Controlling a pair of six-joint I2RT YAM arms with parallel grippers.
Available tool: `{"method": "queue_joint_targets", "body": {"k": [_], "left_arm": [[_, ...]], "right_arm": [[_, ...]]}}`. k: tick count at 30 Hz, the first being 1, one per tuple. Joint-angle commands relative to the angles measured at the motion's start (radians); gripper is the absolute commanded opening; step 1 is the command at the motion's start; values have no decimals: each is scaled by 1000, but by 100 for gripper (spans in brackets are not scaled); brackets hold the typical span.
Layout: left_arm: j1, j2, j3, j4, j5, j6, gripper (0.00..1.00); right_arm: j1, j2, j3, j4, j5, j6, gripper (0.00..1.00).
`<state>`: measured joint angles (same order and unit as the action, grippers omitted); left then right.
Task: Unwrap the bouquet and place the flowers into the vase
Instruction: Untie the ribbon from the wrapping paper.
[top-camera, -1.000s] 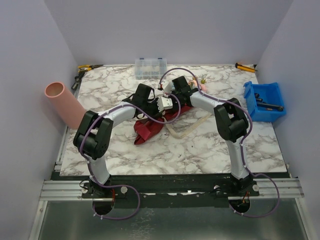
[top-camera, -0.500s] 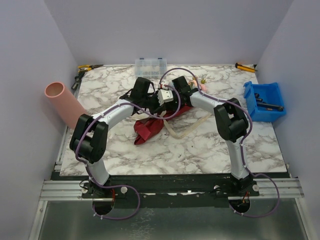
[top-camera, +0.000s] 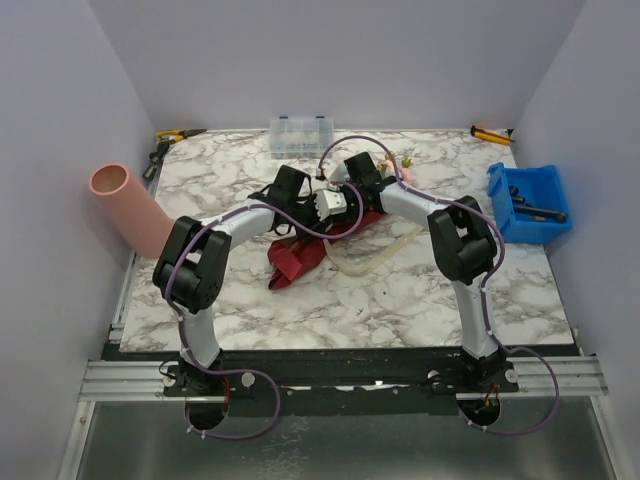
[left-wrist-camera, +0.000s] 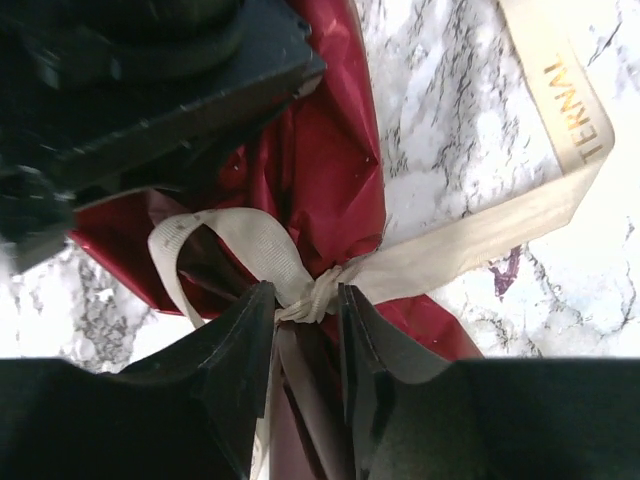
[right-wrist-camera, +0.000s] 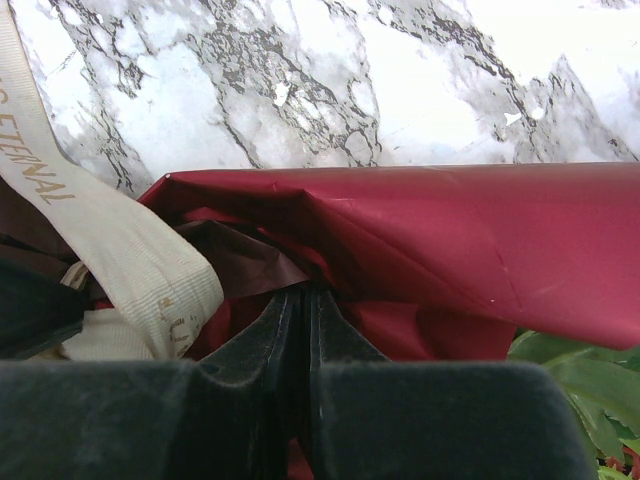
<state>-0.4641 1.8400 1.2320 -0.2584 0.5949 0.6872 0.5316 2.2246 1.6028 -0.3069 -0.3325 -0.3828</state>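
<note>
bouquet (top-camera: 300, 255) mid-frame on worktop (top-camera: 400, 300), long axis lower left to upper right | left fingers (left-wrist-camera: 305, 300) parted, straddling ribbon knot (left-wrist-camera: 318, 290) | right fingers (right-wrist-camera: 300, 300) closed, pinching the bouquet's wrap | vase (top-camera: 125, 205) left edge of frame, well apart

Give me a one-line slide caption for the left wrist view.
Left gripper, jaws parted, straddles the beige ribbon knot on the maroon-wrapped bouquet lying on the marble table.
</note>
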Motion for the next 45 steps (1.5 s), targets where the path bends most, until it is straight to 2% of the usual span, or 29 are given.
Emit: {"method": "queue_joint_targets", "body": {"k": [1, 4, 5, 13, 22, 38, 41, 42, 45], "left_arm": [[11, 50, 29, -18, -36, -11, 29], [15, 46, 48, -18, -21, -23, 3], [15, 36, 51, -18, -11, -29, 0], [15, -71, 83, -5, 105, -126, 0], [23, -109, 57, 40, 139, -187, 0], [95, -124, -35, 318, 238, -574, 0], [97, -129, -44, 312, 234, -550, 0], [97, -135, -48, 310, 215, -534, 2], [97, -133, -36, 261, 187, -465, 20]], "right_arm": [[10, 180, -97, -240, 117, -22, 10], [11, 180, -98, -240, 117, -21, 10], [10, 181, -97, -240, 116, -22, 9], [10, 181, -97, -238, 116, -22, 9], [12, 180, -98, -238, 116, -22, 9], [12, 179, -100, -239, 116, -23, 9], [12, 178, -100, -238, 115, -24, 9], [12, 178, -100, -239, 116, -24, 10], [13, 179, -98, -240, 115, -24, 9]]}}
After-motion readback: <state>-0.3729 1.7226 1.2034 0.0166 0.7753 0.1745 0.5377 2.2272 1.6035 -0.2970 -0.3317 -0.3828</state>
